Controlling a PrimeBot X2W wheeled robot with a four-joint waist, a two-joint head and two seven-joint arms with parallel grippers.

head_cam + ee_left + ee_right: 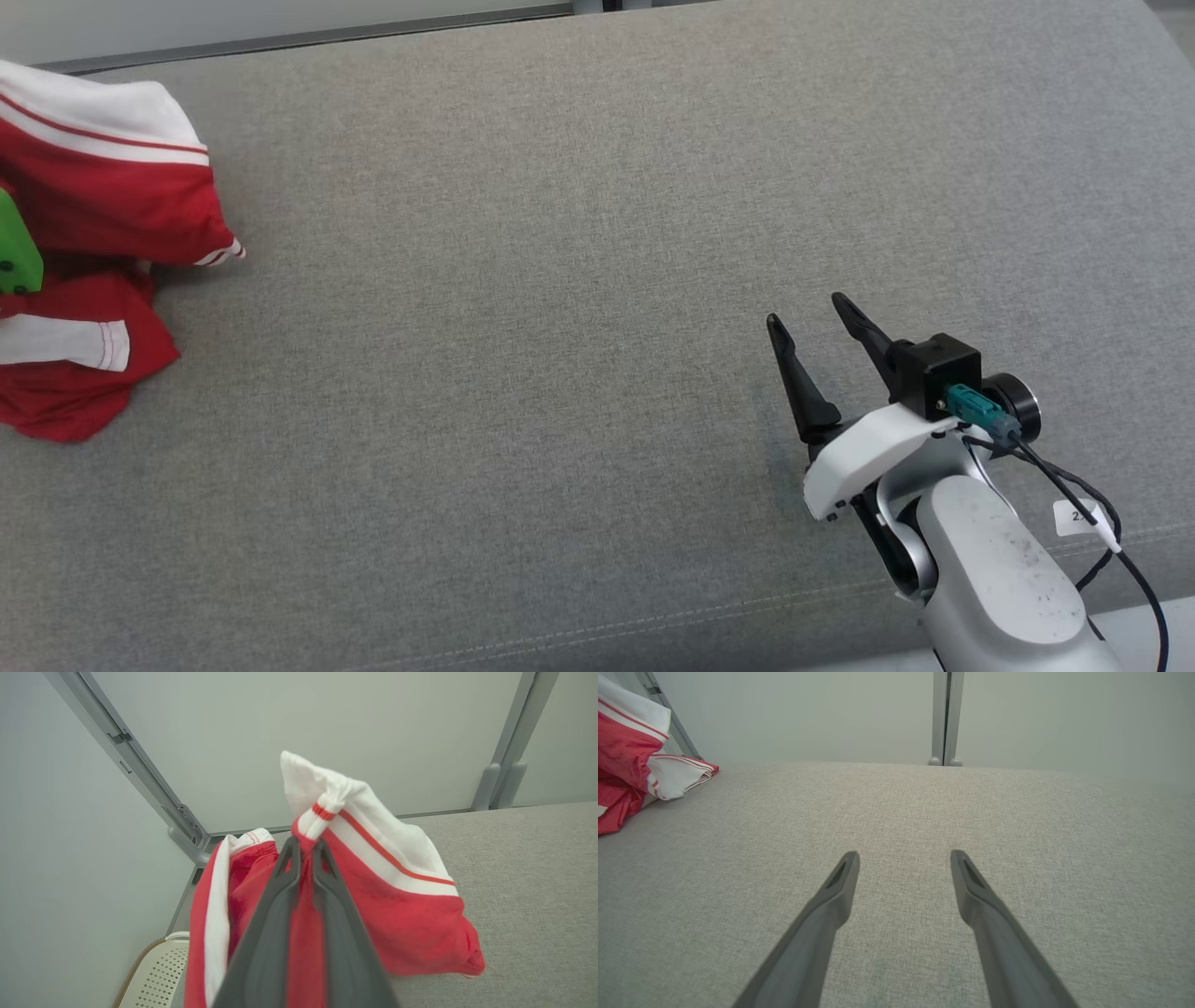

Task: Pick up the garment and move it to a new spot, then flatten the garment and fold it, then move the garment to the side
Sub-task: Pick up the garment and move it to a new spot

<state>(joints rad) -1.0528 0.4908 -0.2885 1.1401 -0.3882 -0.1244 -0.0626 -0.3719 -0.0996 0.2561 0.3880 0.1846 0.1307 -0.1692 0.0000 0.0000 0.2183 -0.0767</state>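
Red-and-white garment point(103, 187), at the grey padded surface's point(560, 280) left edge, is pinched in my left tool point(306, 844); my right tool point(805, 311) is spread, well apart.

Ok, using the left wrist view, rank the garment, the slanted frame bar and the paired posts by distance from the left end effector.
1. garment, pinched in the left end effector.
2. slanted frame bar, behind it at the left.
3. paired posts, far right, at the back.

Grey fabric surface point(597, 280); red-white garment point(93, 187) on left.
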